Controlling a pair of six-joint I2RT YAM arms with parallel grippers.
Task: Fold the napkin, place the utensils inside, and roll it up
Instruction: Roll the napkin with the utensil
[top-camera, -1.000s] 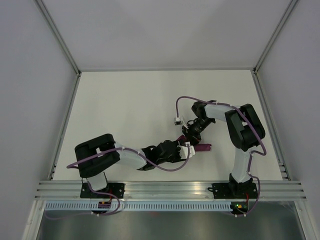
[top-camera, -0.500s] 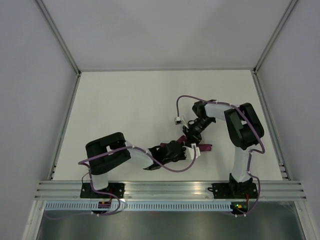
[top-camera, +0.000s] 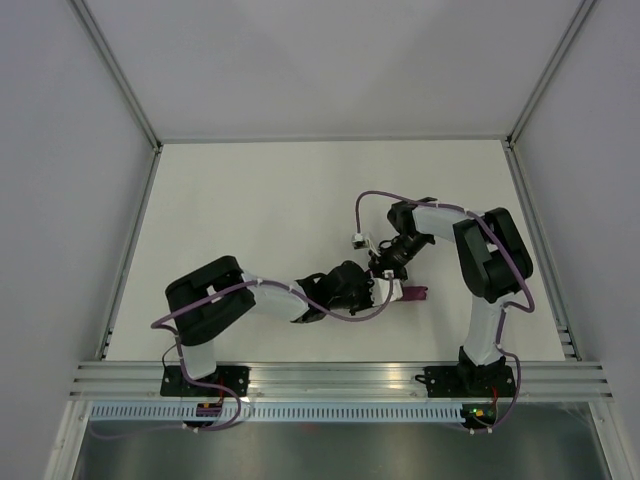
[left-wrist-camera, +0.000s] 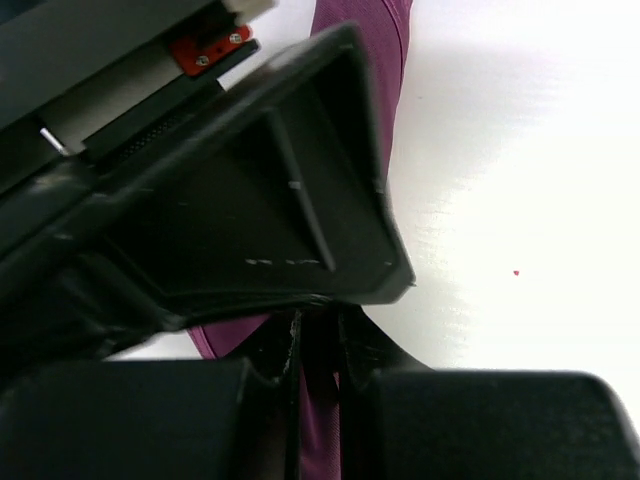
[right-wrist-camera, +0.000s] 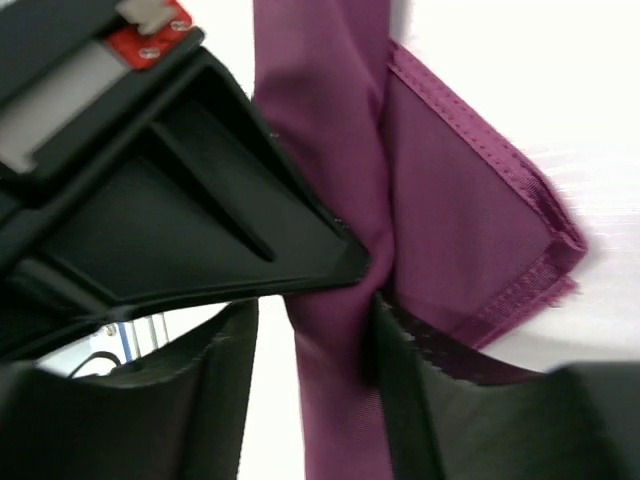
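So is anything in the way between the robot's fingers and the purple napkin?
No, nothing visible. The left fingers are pinching the napkin, and the right fingers sit open around it.

Wide free room over the far and left parts of the table. Tight at middle right: left gripper and right gripper nose to nose over the bunched napkin, with barely a gap between. Blocked beyond by the right arm's elbow and a looping cable. Hemmed at the sides by metal rails.
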